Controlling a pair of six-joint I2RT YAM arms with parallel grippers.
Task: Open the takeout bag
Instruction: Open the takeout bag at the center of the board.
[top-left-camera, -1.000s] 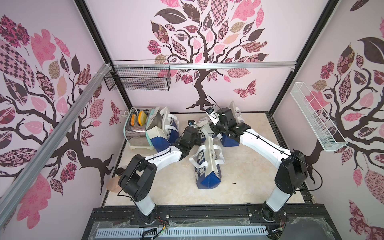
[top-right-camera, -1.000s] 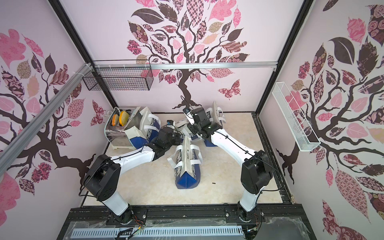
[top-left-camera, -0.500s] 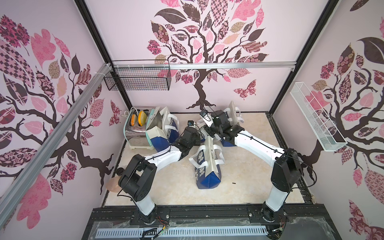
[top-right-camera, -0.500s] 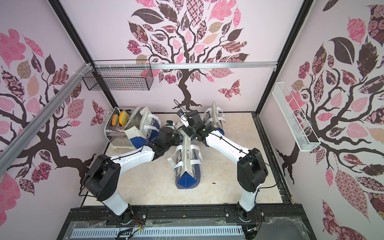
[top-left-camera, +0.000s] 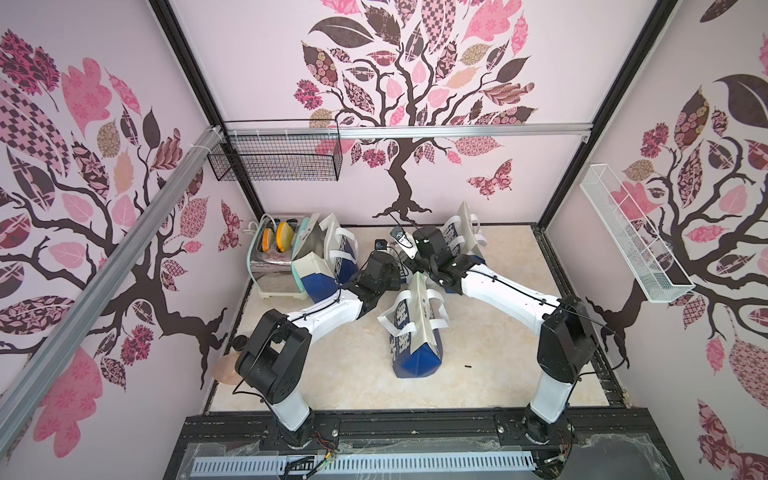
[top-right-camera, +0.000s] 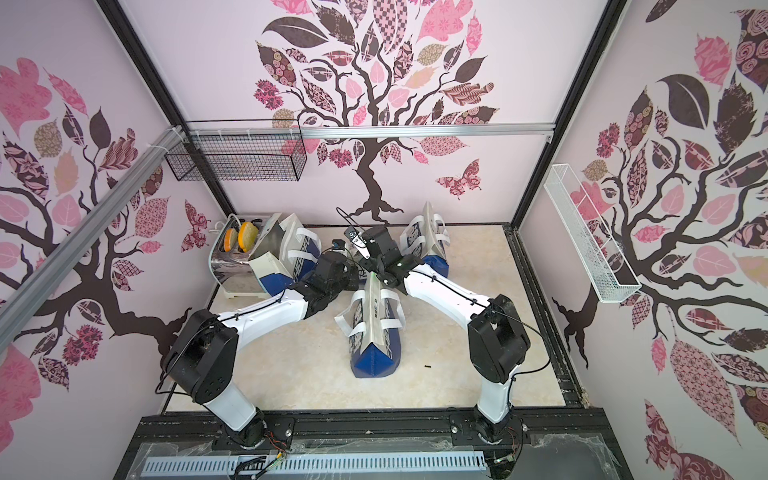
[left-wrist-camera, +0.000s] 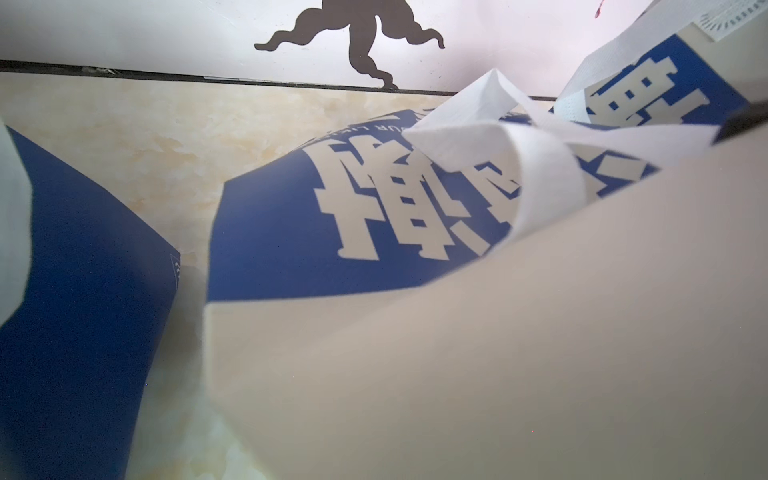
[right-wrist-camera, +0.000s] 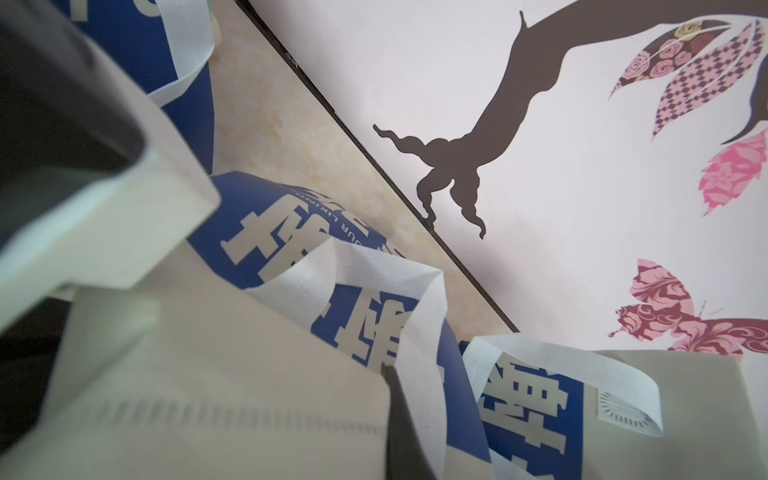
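Note:
The takeout bag (top-left-camera: 415, 332), blue and cream with white handles, stands in the middle of the table in both top views, its top end pointing to the back. Both grippers meet at another bag behind it. My left gripper (top-left-camera: 397, 274) comes in from the left; in the left wrist view that bag's cream wall (left-wrist-camera: 498, 353) fills the foreground and hides the fingers. My right gripper (top-left-camera: 422, 272) comes in from the right. In the right wrist view one dark finger (right-wrist-camera: 401, 424) lies flat against that bag's cream stitched rim (right-wrist-camera: 208, 395), shut on it.
Another like bag (top-left-camera: 320, 257) leans against a toaster (top-left-camera: 270, 257) with bread at the back left. Two more bags are behind the arms, one at the back right (top-left-camera: 461, 232) and one lying flat (left-wrist-camera: 311, 232). A black wire basket (top-left-camera: 278, 160) and a white one (top-left-camera: 631, 241) hang on the walls.
My right arm has moved a little left at the bag behind the middle one, and its jaws have closed there. The left arm has stayed put.

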